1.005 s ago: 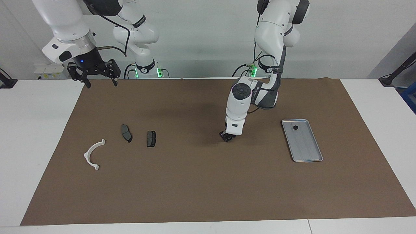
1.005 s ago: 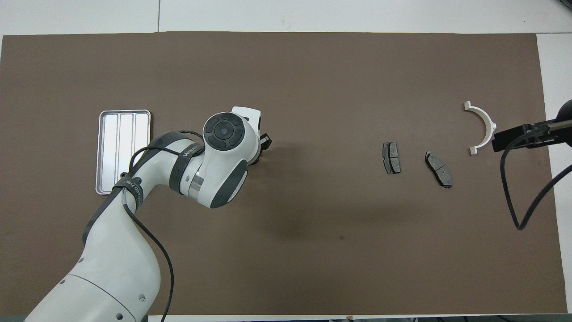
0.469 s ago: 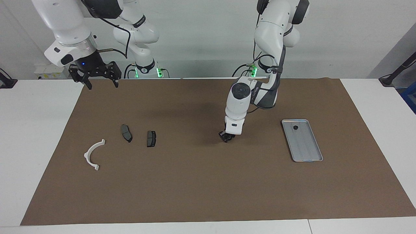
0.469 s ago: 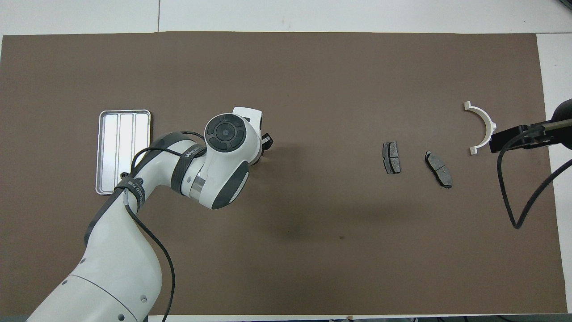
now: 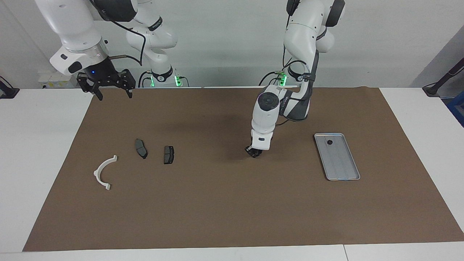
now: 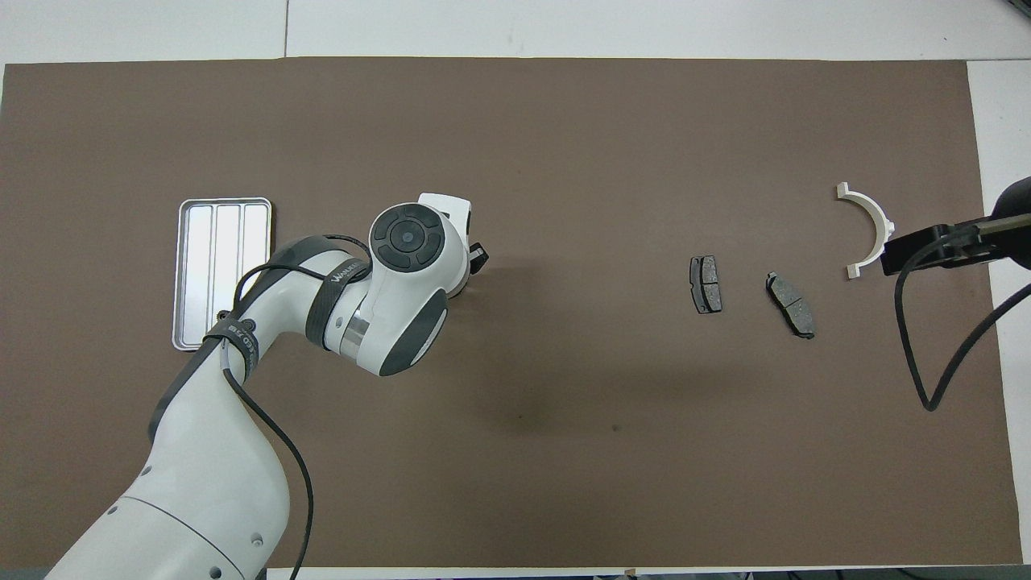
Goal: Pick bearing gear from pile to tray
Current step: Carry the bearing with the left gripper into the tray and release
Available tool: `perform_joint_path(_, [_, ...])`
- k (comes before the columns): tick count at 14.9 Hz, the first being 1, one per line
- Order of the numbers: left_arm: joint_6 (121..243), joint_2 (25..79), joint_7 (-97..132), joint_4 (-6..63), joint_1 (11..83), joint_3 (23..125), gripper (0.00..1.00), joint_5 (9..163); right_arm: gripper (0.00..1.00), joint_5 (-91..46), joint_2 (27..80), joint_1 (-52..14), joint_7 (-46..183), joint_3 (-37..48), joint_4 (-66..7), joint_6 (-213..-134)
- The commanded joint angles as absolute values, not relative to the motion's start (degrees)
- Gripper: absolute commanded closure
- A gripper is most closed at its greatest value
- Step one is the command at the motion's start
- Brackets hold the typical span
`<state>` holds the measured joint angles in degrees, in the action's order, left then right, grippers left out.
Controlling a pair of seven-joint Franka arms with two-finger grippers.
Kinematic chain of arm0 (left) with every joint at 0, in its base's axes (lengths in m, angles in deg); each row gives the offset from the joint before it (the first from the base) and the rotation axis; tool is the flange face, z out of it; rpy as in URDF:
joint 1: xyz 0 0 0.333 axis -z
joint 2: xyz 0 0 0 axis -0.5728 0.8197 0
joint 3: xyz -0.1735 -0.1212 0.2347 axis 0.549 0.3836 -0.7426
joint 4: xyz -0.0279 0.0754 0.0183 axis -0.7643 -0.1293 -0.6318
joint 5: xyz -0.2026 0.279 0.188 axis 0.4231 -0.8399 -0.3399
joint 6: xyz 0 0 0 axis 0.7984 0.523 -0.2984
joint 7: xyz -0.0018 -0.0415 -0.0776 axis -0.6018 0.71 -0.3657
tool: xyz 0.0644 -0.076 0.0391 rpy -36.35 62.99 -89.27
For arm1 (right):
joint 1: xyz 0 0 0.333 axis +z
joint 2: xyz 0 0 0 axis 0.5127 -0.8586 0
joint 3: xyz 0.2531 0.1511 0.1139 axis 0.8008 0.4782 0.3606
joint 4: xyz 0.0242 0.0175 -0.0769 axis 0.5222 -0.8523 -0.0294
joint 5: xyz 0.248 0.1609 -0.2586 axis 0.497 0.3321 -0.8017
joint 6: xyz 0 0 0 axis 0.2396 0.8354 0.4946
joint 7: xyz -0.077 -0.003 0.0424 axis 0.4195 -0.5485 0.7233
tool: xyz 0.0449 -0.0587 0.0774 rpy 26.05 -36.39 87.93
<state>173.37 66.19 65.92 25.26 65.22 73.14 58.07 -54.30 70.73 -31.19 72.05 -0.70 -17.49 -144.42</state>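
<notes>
Jaws: left gripper (image 5: 254, 153) low at mat (image 5: 224, 203), grip indiscernible; right gripper (image 5: 108, 89) spread, waiting; brake pads (image 5: 168, 154) apart, unobstructed.

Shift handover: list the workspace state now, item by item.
Surface: brown mat on a white table, flat.
Job's things: silver tray toward the left arm's end, with one small black round piece in it.
Clutter: two brake pads and a white arc, all apart, toward the right arm's end.
Grippers: left tool low at the mat between pads and tray; whether it holds anything cannot be told. Right tool open, raised over the mat's edge, waiting.
Cables: black cable along the left arm; looped cable at the right arm.
Surroundings: a blue bin and black stands beside the table.
</notes>
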Motion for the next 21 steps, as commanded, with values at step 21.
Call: perform_joint_path(21, [177.2, 59.3, 20.2, 33.3, 32.7, 72.9, 0.79, 60.8, 0.0, -52.9, 71.2, -31.1, 75.0, -0.5, -19.3, -148.1])
